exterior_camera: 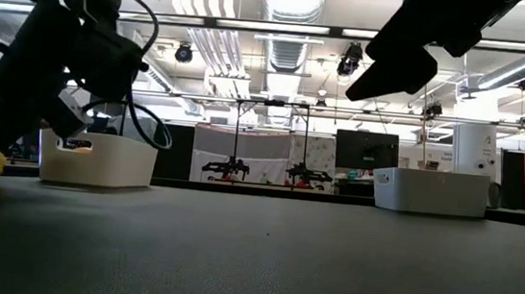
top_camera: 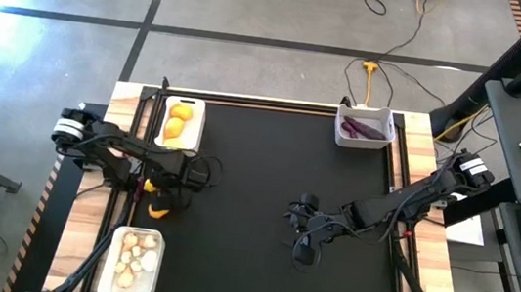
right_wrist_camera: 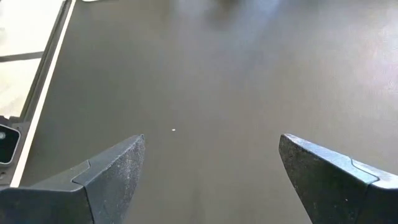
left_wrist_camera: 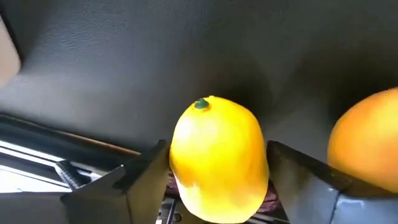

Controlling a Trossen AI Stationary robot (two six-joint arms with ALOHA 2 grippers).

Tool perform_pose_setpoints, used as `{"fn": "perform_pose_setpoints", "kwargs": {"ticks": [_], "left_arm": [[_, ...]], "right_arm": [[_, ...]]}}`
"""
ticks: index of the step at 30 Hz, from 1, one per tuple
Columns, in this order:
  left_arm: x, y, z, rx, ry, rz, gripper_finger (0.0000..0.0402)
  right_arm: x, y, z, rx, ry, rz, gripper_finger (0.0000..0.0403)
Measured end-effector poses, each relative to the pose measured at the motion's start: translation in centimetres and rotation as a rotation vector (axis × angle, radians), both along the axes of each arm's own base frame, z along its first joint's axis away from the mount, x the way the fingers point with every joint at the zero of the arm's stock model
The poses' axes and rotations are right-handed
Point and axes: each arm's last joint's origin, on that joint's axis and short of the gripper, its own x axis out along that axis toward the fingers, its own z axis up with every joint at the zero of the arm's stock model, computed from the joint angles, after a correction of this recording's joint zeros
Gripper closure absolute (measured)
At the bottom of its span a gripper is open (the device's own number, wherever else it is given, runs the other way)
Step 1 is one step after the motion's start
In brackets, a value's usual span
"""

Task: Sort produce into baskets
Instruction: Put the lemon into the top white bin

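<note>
lemon (left_wrist_camera: 217, 162) – smooth, glossy | mat (right_wrist_camera: 205, 74) – matt black | table edge (top_camera: 127, 111) – seemingly wood

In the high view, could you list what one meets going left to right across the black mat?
Lemon basket → left gripper around a lemon → open right gripper → basket of purple pieces.
</note>
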Motion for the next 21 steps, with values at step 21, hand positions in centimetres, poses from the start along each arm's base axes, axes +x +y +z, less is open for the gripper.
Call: {"fn": "perform_pose_setpoints", "kwargs": {"ticks": [21], "left_arm": [[1.5, 0.9, 12.1, 0.337, -0.465, -0.043, 0.0225]], "right_arm": [[0.0, -0.1, 0.0, -0.006, -0.002, -0.011, 0.0039]]}}
